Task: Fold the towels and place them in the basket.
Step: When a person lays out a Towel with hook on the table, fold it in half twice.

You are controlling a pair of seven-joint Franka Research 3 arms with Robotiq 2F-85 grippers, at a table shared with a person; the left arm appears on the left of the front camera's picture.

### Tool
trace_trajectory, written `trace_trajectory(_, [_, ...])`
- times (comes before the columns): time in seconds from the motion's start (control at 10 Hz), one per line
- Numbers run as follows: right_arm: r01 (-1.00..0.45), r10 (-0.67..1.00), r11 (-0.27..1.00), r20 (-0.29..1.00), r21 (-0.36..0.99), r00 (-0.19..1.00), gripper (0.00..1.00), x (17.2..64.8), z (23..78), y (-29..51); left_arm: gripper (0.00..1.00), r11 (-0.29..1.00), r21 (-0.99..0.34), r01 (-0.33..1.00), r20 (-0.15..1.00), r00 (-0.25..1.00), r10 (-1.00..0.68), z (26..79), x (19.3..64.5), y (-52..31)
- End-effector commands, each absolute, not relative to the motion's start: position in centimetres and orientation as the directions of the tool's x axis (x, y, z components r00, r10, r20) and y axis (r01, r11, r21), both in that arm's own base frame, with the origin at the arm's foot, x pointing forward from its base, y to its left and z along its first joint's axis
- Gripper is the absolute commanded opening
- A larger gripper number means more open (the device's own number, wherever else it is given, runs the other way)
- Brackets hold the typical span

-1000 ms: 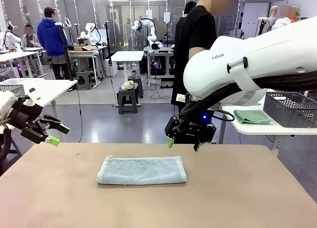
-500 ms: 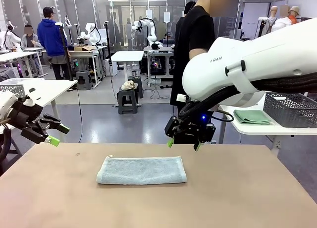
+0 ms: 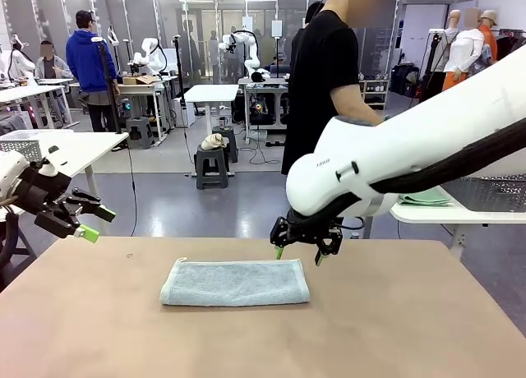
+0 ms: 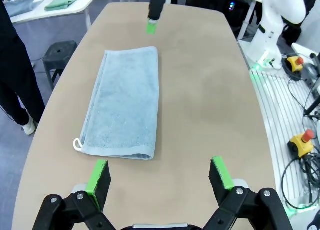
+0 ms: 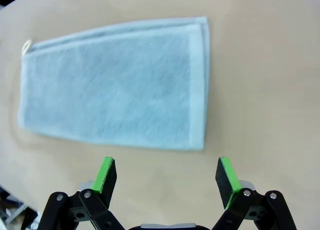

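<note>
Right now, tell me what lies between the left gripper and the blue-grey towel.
Only bare table: in the left wrist view a tan strip separates the open left gripper from the towel.

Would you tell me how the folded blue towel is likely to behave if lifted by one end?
The towel is soft terry folded in layers, so it will probably droop and may unfold. It looks light, and its fuzzy pile seems unlikely to slip. Pushed, it would likely bunch on the table rather than slide.
</note>
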State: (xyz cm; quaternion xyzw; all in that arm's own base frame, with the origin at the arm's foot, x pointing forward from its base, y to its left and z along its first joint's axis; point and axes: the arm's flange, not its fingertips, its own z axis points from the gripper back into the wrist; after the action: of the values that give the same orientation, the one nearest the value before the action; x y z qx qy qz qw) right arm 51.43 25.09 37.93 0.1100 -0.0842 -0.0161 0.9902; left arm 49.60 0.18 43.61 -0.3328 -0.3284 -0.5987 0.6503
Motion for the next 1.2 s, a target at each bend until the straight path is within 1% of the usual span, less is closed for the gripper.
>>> trace_trajectory(0.0, [0.079, -0.11, 0.984, 0.188, 0.162, 0.976, 1.0, 53.6, 36.6, 26.7, 1.0, 0.061, -0.038, 0.997, 0.823, 0.066, -0.564, 43.7, 49.6, 0.3])
trace_trajectory(0.3, [0.116, -0.133, 0.988, 0.182, 0.105, 0.974, 1.0, 55.9, 33.6, 27.3, 1.0, 0.061, -0.038, 0.997, 0.823, 0.066, -0.564, 43.7, 49.6, 0.3])
trace_trajectory(0.4, [0.112, -0.129, 0.987, 0.162, 0.114, 0.978, 1.0, 56.5, 32.9, 27.4, 1.0, 0.061, -0.038, 0.997, 0.823, 0.066, -0.564, 43.7, 49.6, 0.3])
trace_trajectory(0.7, [0.125, -0.137, 0.989, 0.19, 0.074, 0.972, 1.0, 57.1, 30.5, 28.0, 1.0, 0.061, -0.038, 0.997, 0.823, 0.066, -0.564, 43.7, 49.6, 0.3])
trace_trajectory(1.1, [0.12, -0.133, 0.989, 0.173, 0.087, 0.976, 1.0, 57.6, 28.4, 28.0, 1.0, 0.061, -0.038, 0.997, 0.823, 0.066, -0.564, 43.7, 49.6, 0.3])
